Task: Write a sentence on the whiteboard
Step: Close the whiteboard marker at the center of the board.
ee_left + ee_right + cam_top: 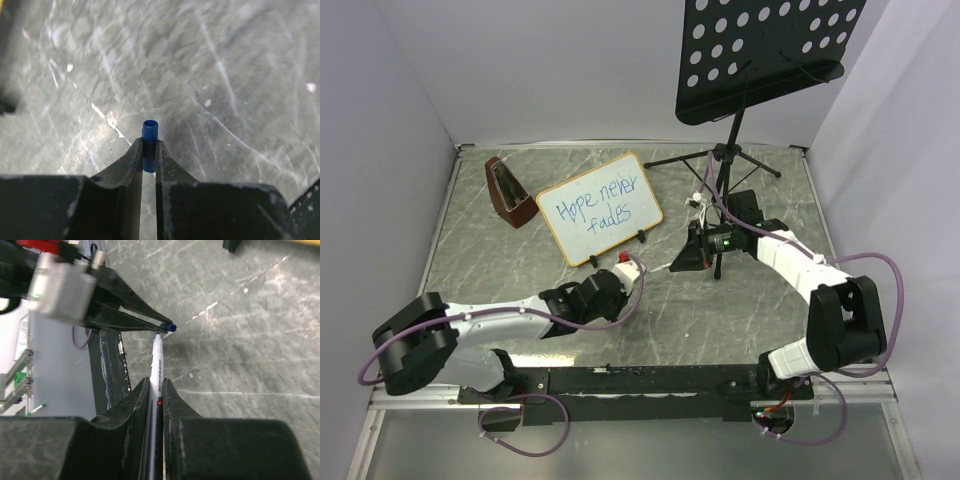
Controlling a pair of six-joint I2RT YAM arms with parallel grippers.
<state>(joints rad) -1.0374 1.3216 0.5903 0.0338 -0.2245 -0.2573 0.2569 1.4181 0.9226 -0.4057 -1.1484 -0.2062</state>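
The whiteboard point(600, 207) stands tilted at the back left of the table, with the sentence point(598, 209) "Hope never fades" on it in blue. In front of it, my left gripper point(149, 142) is shut on a small blue marker cap point(150, 131), held above the marble tabletop. My right gripper point(156, 382) is shut on the white marker point(156, 360). The marker's tip points at the cap point(171, 327) and almost touches it. In the top view the two grippers face each other, left gripper point(638, 268) and right gripper point(688, 258), just below the board's right foot.
A brown metronome point(507, 190) stands left of the whiteboard. A black perforated music stand point(760, 50) rises at the back right, its tripod legs point(720, 160) spread close behind my right arm. Grey walls close in the table on both sides.
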